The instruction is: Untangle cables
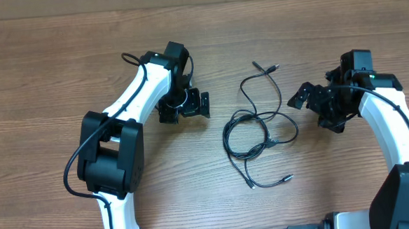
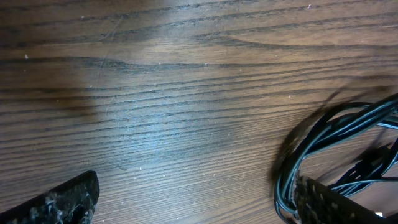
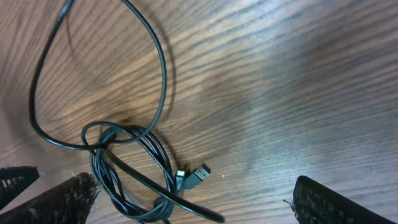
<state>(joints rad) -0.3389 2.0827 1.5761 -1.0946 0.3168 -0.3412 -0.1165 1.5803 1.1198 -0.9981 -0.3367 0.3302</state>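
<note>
The cables (image 1: 258,129) are thin black cords lying tangled on the wooden table between my two arms. Loose plug ends lie at the far side (image 1: 266,68) and the near side (image 1: 286,178). My left gripper (image 1: 185,108) is open and empty, just left of the tangle. In the left wrist view the gripper (image 2: 196,193) spans bare wood, with cable loops (image 2: 323,143) by its right finger. My right gripper (image 1: 315,109) is open and empty, right of the tangle. In the right wrist view the gripper (image 3: 196,202) is above the coiled cables (image 3: 130,162) and a plug (image 3: 196,175).
The wooden table (image 1: 48,80) stretches to all sides. The white left arm (image 1: 130,97) and the white right arm (image 1: 394,118) reach in from the near edge. Each arm carries its own thicker black cable.
</note>
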